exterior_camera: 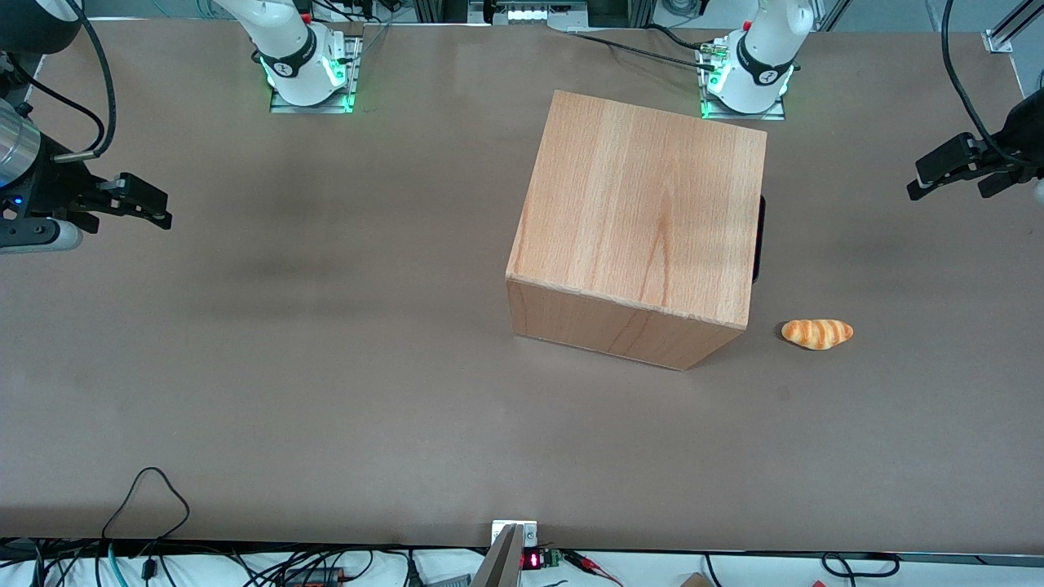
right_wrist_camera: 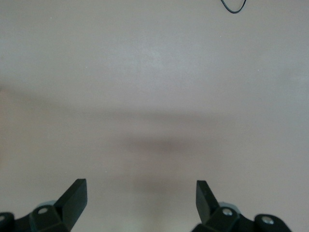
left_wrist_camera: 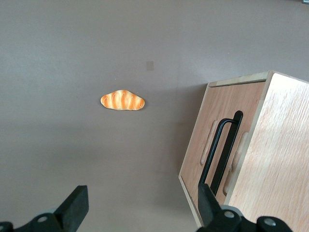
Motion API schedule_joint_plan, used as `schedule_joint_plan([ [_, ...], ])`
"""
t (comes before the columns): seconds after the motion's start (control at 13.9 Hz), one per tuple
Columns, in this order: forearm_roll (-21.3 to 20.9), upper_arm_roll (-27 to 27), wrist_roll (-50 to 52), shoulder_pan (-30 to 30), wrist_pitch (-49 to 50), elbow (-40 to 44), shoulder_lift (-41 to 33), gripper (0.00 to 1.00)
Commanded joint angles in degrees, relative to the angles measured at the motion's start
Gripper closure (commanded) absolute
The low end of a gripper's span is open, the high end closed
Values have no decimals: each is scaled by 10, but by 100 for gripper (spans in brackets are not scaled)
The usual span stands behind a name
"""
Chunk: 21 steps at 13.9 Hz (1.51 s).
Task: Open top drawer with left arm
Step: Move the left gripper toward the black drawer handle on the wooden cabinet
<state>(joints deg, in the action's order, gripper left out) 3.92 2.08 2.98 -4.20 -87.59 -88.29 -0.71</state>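
My workspace is a wide grey-brown bench (exterior_camera: 326, 367) with a matte surface. Loose black cables (exterior_camera: 147, 522) trail along its edge nearest the front camera, and two green-lit arm bases are bolted along its farthest edge.

A wooden box (exterior_camera: 644, 212) sits near the middle of the bench, turned slightly askew, its drawer fronts facing the working arm's end. From the front camera I see only a dark sliver of handle past the box's edge. The wrist camera shows the top drawer (left_wrist_camera: 219, 121) closed flush in the box, its slim black bar handle (left_wrist_camera: 223, 150) standing off the light panel.

A small toy croissant (exterior_camera: 817, 333) lies on the bench just beside the box's corner nearest the front camera, apart from it.

My left arm (exterior_camera: 1024, 122) reaches in from the working arm's end of the bench. Its pincer (exterior_camera: 950, 175) hangs above the surface, well apart from the box and pointed almost straight down at the bench. The black fingers (left_wrist_camera: 77, 205) are spread wide, released and holding nothing.
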Motion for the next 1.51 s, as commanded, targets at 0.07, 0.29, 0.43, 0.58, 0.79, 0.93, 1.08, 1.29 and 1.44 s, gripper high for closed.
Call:
schedule_joint_plan([
  [0.07, -15, -5, -10, 7, -3, -13, -17, 0],
  [0.29, -15, -4, -10, 7, -3, -11, -16, 0],
  [0.43, -10, -4, -10, 7, -1, -17, -16, 0],
  [0.58, -8, -4, -10, 7, -1, -19, -15, 0],
  [0.79, -8, -4, -12, 11, -4, -32, -11, 0],
  [0.93, -6, -2, -13, 13, -18, -54, -9, 0],
  [1.08, -3, 3, -15, 13, -30, -72, -5, 0],
  [1.29, 3, 6, -17, 22, -64, -100, 2, 0],
  [1.44, 13, 6, -19, 24, -86, -116, 4, 0],
])
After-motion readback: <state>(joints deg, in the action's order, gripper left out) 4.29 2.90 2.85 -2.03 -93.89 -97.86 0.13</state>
